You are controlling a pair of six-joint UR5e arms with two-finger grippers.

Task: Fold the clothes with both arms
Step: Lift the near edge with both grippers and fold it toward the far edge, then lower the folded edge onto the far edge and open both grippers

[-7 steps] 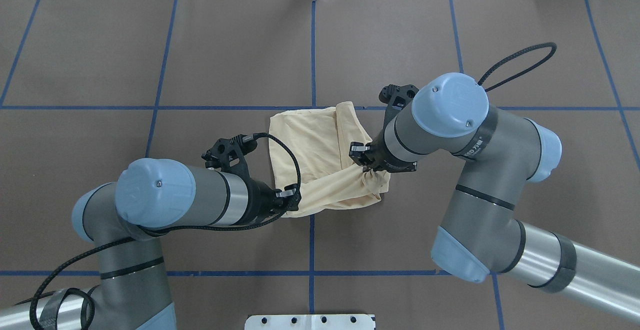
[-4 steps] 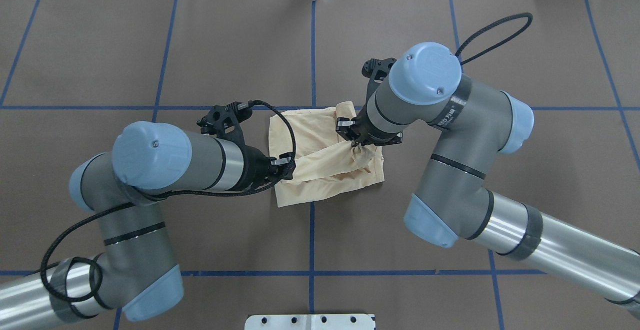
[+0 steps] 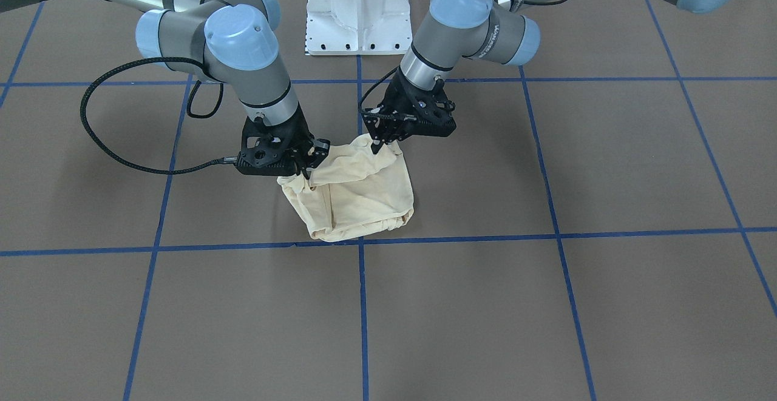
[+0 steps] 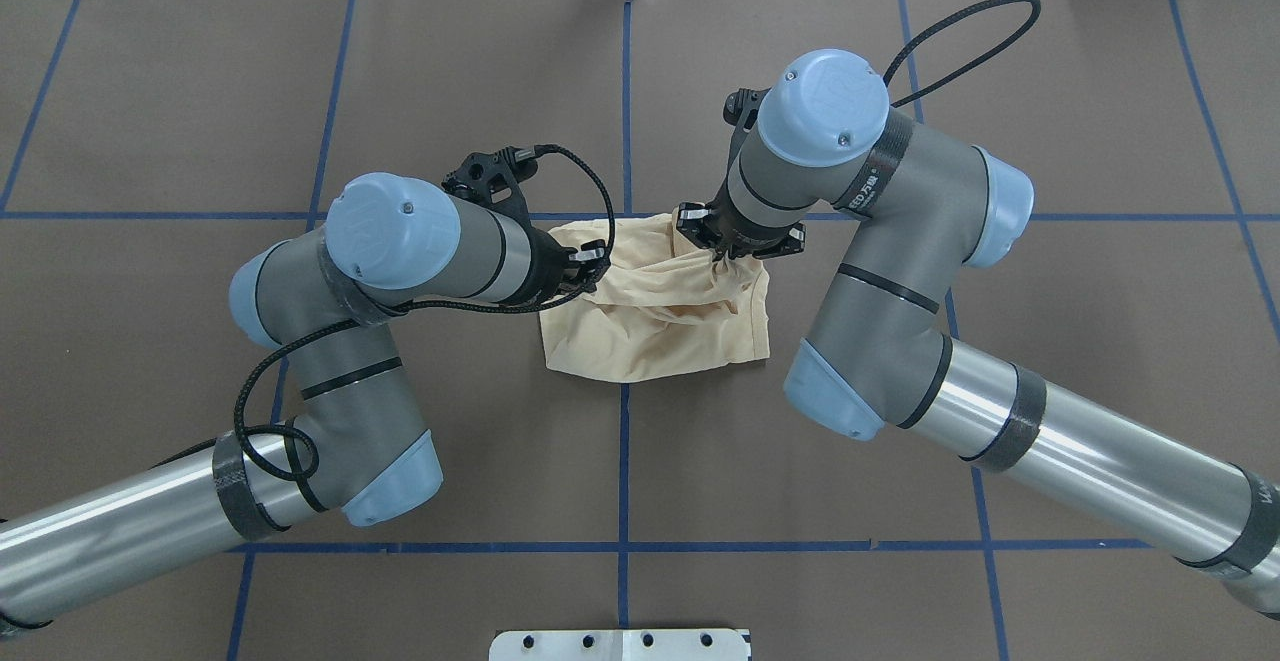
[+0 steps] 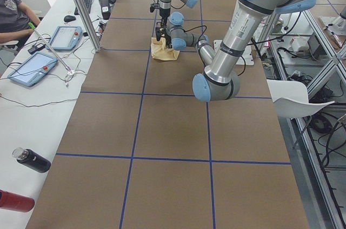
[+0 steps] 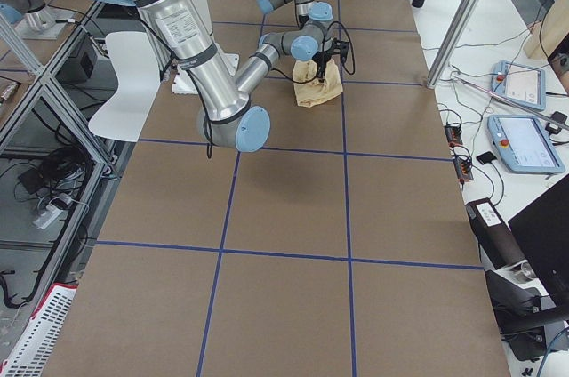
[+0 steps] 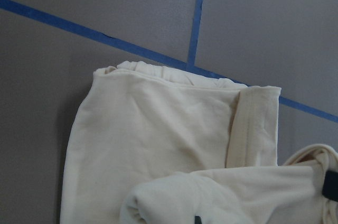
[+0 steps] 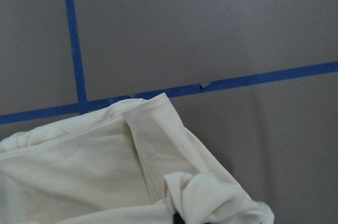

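**Item 1. Garment.** Pale cream-yellow long-sleeved T-shirt of thin fabric (image 4: 660, 326), gathered into a compact, roughly square bundle. It lies on the bench near the centre, at a crossing of the tape lines and between the two grippers. The side farther from the robot rests flat. The near edge is raised and creased where it is held. No print or neck label is visible.

**Item 2. Left gripper.** Black skeletal two-finger gripper (image 4: 592, 268) on a silver-grey arm with light blue joint caps. Its fingers are closed down on a pinch of cloth at the left end of the raised edge.

**Item 3. Right gripper.** Matching black gripper (image 4: 724, 255). Its fingers are nipped together on a bunched knot of cloth at the right end of the raised edge, and the cloth puckers around the tips.

**Item 4. Bench.** Brown covered surface (image 4: 450, 91) marked in squares with blue tape.

**Item 5. Pedestal.** White metal base (image 3: 358, 13) at the robot's side of the bench.

**Note on arrangement.** Each gripper holds one end of the same edge, probably so that the thin fabric stays stretched between them and the layer comes down square instead of sagging in the middle. The fold appears well advanced. The next step is judged to be lowering the edge onto the layers beneath and letting go. If one side is released before the other, the layer is likely to skew.
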